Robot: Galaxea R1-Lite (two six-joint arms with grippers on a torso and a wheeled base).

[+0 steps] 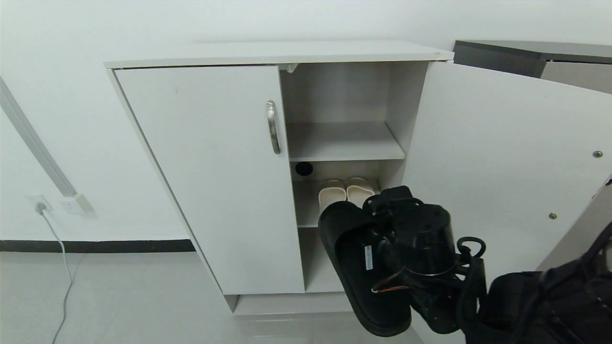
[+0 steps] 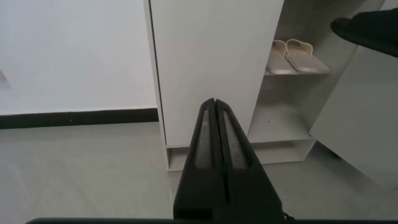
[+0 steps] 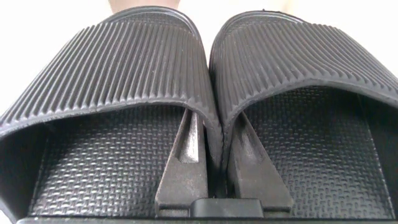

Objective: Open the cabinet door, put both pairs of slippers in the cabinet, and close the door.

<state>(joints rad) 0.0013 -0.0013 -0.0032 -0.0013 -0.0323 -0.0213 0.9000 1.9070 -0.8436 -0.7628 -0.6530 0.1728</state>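
Door: the flat white right-hand door (image 1: 502,157) of the white wooden cabinet (image 1: 277,50) is standing wide open
First pair: the cream rubber slippers (image 1: 345,192) are sitting side by side on the lower shelf
Second pair: the black ribbed rubber slippers (image 1: 356,267) are hanging just before the opening, not yet inside
Right gripper (image 3: 214,149): pinching the black pair's inner walls together
Left gripper (image 2: 214,109): fingers pressed together, carrying nothing
Remaining: by my reckoning, shelving the black pair and closing the door
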